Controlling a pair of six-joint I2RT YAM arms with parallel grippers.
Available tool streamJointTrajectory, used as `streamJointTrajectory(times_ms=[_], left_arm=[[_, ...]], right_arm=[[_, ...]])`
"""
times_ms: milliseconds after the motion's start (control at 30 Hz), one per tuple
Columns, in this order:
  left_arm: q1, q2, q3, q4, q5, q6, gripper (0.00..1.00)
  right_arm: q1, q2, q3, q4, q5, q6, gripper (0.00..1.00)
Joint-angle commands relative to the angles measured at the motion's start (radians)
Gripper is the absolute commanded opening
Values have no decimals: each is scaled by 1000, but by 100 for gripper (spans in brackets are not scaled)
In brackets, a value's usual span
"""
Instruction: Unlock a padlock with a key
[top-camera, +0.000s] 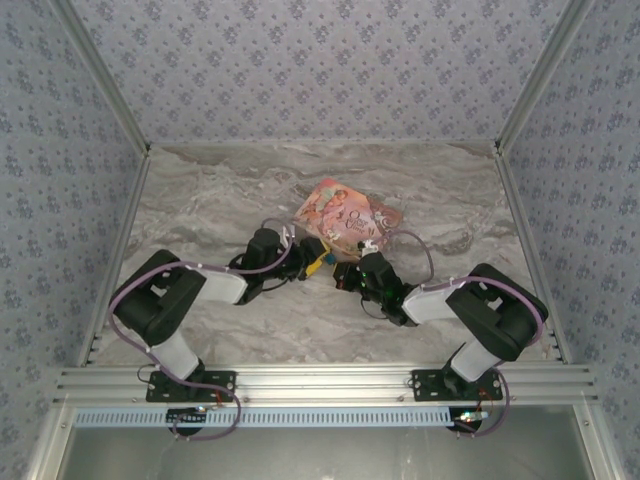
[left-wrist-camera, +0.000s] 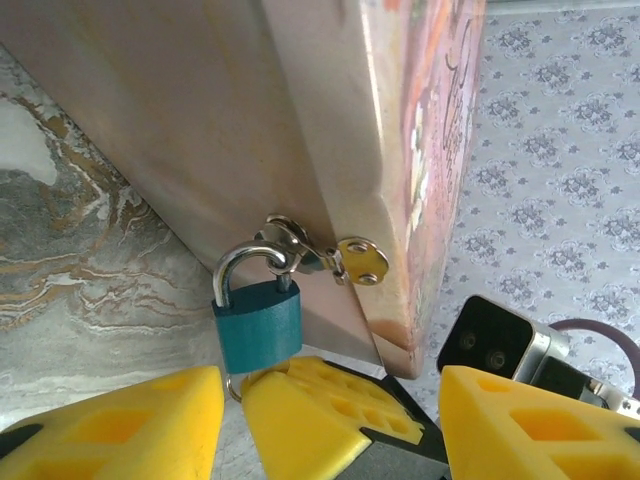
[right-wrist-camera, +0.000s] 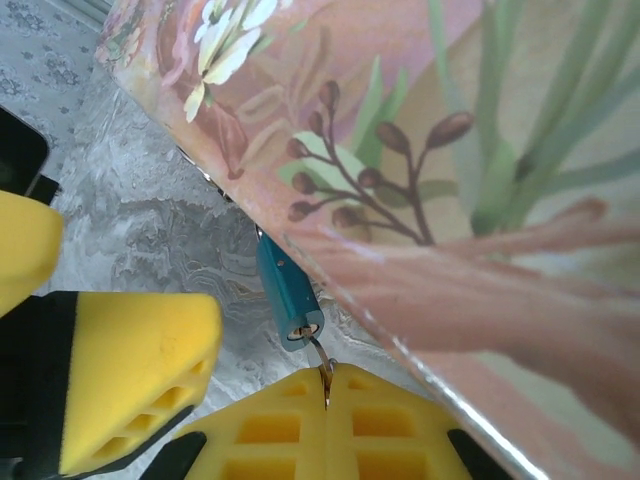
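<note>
The left gripper (left-wrist-camera: 325, 425) stands spread on either side of the right gripper (right-wrist-camera: 325, 400), whose fingers are pressed together on the key (right-wrist-camera: 321, 358) at the underside of the blue padlock (right-wrist-camera: 288, 290), which hangs from the hasp (left-wrist-camera: 300, 255) of the pink floral box (left-wrist-camera: 250, 120) on the marble table (top-camera: 250, 190).

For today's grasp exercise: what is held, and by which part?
Right fingers pinch the key by its back end, tip at the padlock; left fingers hold nothing.
</note>
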Motion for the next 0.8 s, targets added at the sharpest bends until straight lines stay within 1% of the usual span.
streamJointTrajectory(times_ms=[0, 133, 267, 433, 767], left_arm=[[2, 36, -16, 107, -13, -53, 55], [-1, 76, -23, 173, -9, -83, 48], [-7, 111, -20, 202, -7, -98, 45], [-10, 150, -11, 242, -4, -116, 39], [-25, 206, 10, 282, 2, -139, 33]], right_arm=[[9, -16, 36, -50, -23, 86, 0], [3, -31, 56, -103, -40, 138, 0], [1, -41, 58, -107, -52, 185, 0], [0, -56, 63, -120, -54, 206, 0], [-5, -64, 69, -103, -73, 260, 0]])
